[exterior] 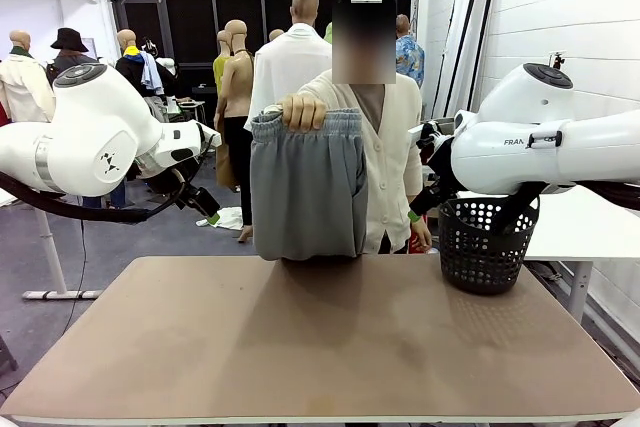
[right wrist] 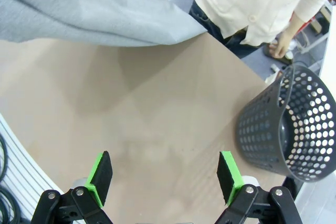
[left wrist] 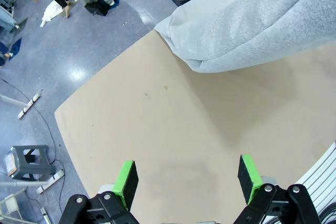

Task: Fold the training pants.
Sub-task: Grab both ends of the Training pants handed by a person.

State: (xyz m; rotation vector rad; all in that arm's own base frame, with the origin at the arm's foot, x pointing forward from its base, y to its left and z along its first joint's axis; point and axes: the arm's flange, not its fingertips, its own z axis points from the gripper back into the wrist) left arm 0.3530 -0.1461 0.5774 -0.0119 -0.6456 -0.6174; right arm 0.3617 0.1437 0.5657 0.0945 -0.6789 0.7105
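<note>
My left claw [left wrist: 187,169] hangs released above the near part of the flat tan table [exterior: 300,347], its green pads spread wide, with nothing between them and nothing touching them. My right claw [right wrist: 164,166] is just as wide open over the table, holding nothing. The light grey soft jersey training pants [exterior: 305,187] hang at the table's far edge, gripped at the gathered waistband by the hand [exterior: 303,110] of the person in the cream buttoned cardigan [exterior: 395,147], who stands beyond that edge. Their lower end hangs just above the table top there, well apart from both claws. A black perforated plastic basket [exterior: 487,242] stands on the table's far right corner. The table top is matte and carries faint pale smudges. Beyond it lie a glossy blue-grey floor and a white block wall on the table's right side, and a small grey stool [left wrist: 26,161] stands on the floor off the table's left side. In both wrist views the pants are cut off by the picture's top edge. From the front my claws are in view below my own white arms. I cannot tell how the pants' legs lie within the hanging bundle.
</note>
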